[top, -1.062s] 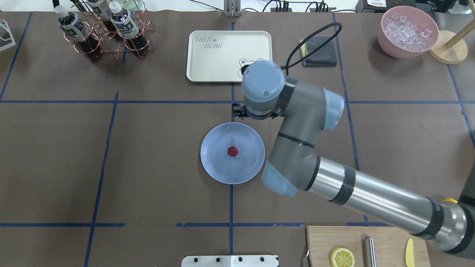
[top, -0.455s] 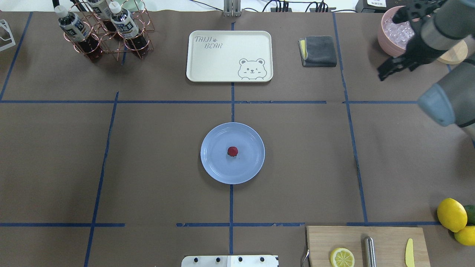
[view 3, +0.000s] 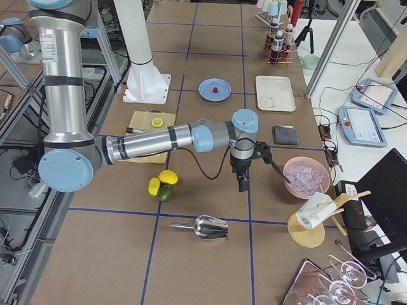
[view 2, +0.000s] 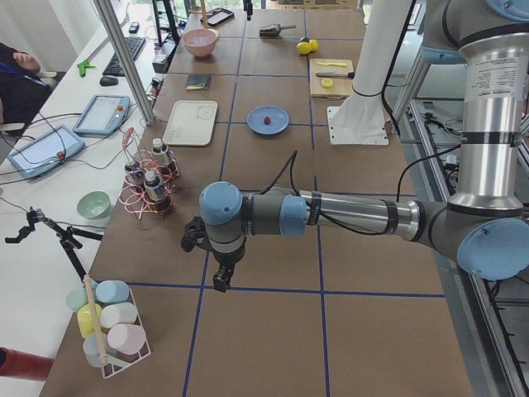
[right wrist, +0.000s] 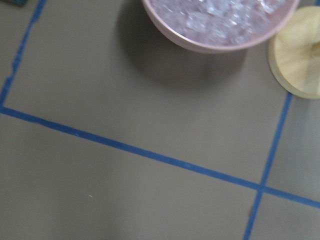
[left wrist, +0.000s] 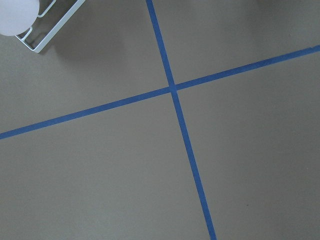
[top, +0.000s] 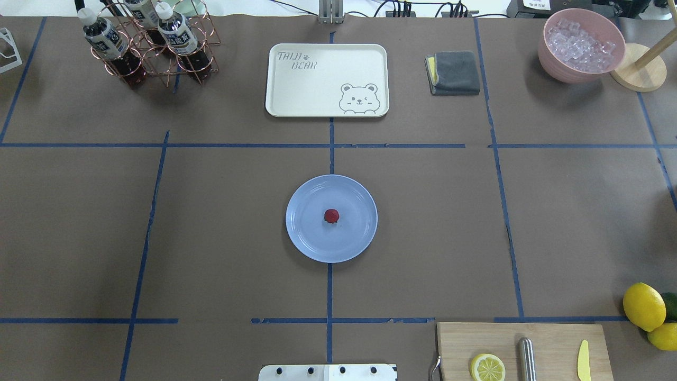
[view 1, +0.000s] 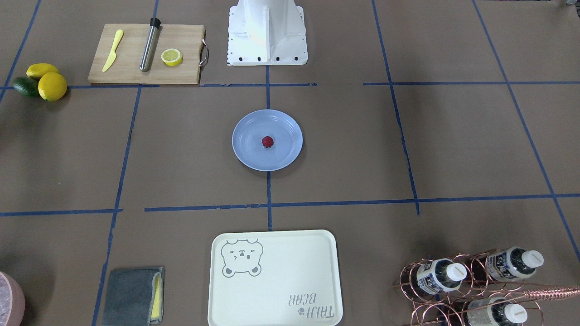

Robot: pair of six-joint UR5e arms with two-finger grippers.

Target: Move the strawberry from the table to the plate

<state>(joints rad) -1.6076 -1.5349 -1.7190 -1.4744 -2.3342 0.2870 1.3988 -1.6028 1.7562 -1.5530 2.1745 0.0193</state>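
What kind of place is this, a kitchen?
Probably a robotics lab: a table gridded with blue tape, a large robot arm, and tablets on a side desk.

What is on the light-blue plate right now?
Only the strawberry, lying near the middle of the plate. The patch of table directly beneath the plate is covered and cannot be seen.
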